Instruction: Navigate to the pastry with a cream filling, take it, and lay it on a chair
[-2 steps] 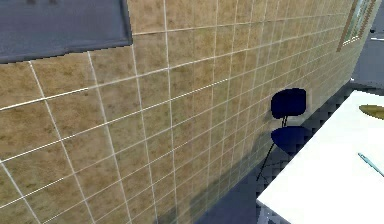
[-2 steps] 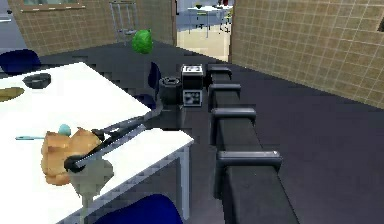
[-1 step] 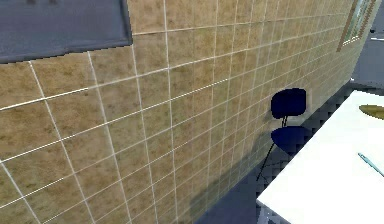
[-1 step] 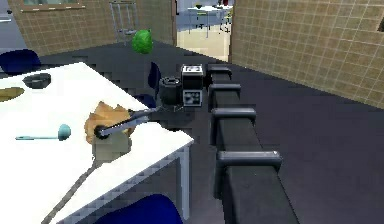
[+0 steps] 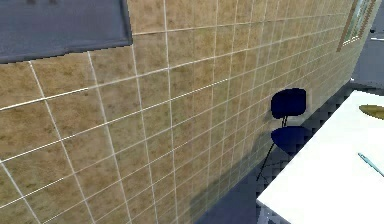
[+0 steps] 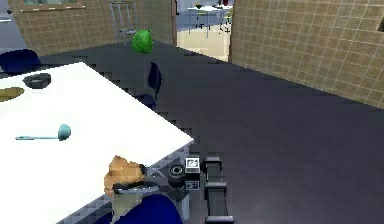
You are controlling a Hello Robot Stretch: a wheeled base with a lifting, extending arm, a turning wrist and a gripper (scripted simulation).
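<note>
- Tan pastry (image 6: 120,168) lies at the near corner of the white desk (image 6: 100,110), close to a blue chair (image 6: 152,211).
- The end effector (image 6: 123,186) is at the pastry; I cannot tell whether it holds anything.
- A teal spoon (image 6: 46,133) lies farther along the desk.

White table (image 6: 110,115), dark bowl (image 6: 37,80), teal spoon (image 6: 48,133), tan pastry (image 6: 118,168) at its near corner

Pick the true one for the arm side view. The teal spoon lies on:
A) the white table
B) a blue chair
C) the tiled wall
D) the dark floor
A: the teal spoon lies flat on the white table, well inside its edges.
</note>
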